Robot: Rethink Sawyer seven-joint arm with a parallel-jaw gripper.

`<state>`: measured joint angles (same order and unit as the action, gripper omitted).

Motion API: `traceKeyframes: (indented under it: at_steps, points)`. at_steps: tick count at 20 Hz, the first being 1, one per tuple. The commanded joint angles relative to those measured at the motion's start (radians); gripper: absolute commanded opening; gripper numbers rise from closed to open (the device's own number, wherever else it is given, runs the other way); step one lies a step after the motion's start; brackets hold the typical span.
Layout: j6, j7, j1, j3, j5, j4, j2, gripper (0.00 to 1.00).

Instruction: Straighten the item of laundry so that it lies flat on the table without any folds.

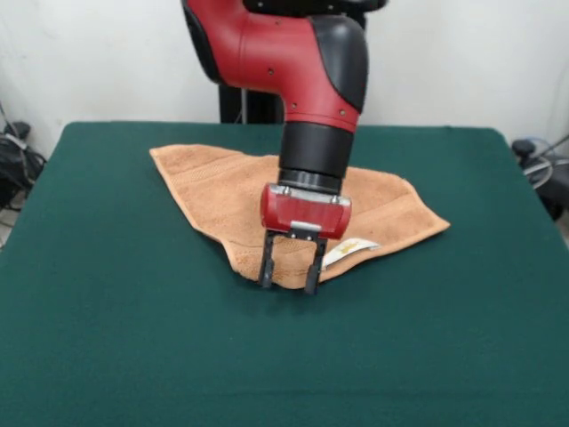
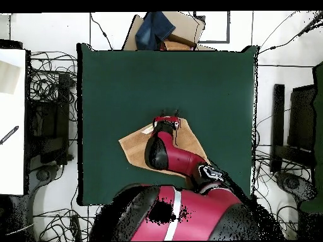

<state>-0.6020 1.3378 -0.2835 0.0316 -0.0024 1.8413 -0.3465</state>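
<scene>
The orange-tan item of laundry (image 1: 213,182) lies folded over itself in a rough triangle on the dark green table (image 1: 133,338). Its white label with a yellow mark (image 1: 351,251) shows at the near edge. My gripper (image 1: 289,283) points down at a slant over that near folded edge, just left of the label. It is open, with towel showing between its two dark fingers (image 1: 267,267). From above, the arm covers much of the towel (image 2: 135,148), and the gripper (image 2: 167,116) sits at the towel's edge toward the table's middle (image 2: 208,82).
A cardboard box holding a blue cloth (image 2: 161,31) stands beyond the table's far edge in the overhead view. Cables and dark equipment (image 2: 47,120) crowd the floor on both sides. A white surface (image 2: 12,120) lies at the far left.
</scene>
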Motion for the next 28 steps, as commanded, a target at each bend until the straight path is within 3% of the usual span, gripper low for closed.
traceKeyframes:
  at_steps: [1, 12, 16, 24, 28]
  points:
    - [0.107, 0.237, 0.055, 0.076, 0.032, 0.025, -0.062, 1.0]
    - [0.292, 0.234, 0.076, 0.059, 0.083, 0.041, -0.179, 1.0]
    - [0.235, 0.265, 0.03, 0.094, 0.012, 0.057, -0.156, 1.0]
    - [0.304, 0.277, -0.014, 0.109, -0.035, 0.22, -0.362, 1.0]
    - [0.321, 0.27, -0.051, 0.135, -0.06, 0.26, -0.406, 1.0]
